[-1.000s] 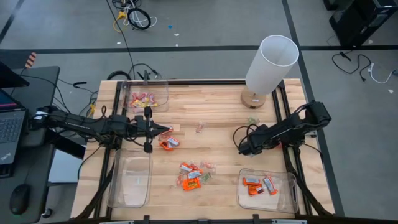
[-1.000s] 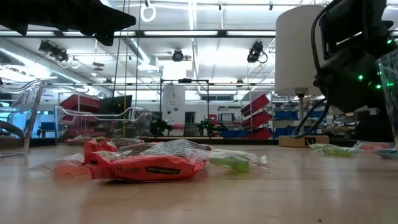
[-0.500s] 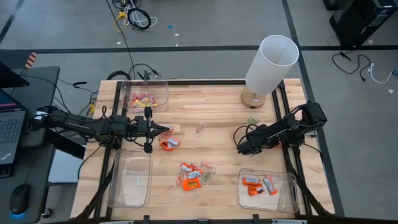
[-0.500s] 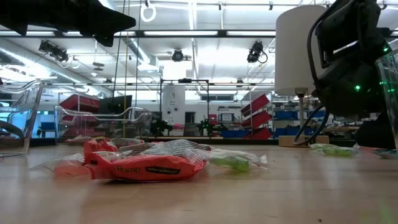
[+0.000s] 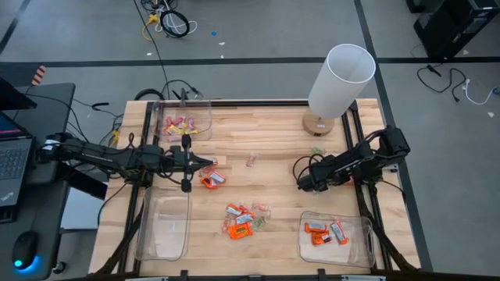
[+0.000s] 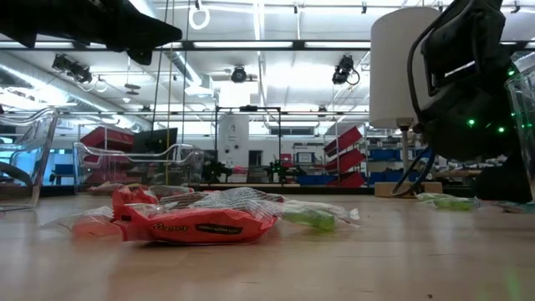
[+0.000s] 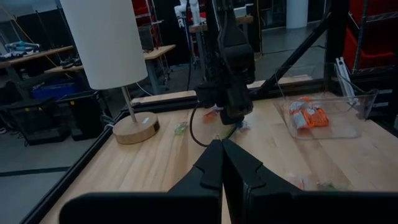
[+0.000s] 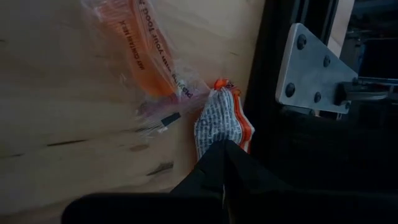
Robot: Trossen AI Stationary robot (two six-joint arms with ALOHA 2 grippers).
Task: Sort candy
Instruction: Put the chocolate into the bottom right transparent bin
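The left arm stretches level across the table's left side, its left gripper [image 5: 209,162] pointing toward the middle, with both fingers pressed together and holding nothing. The right arm reaches in from the right edge, bent at the elbow, its right gripper [image 5: 301,182] angled down toward the tabletop, fingers closed tight.

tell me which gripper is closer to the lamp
Right. The right gripper sits just in front of the lamp base, on that side of the table. The left gripper is across the table, by an orange candy.
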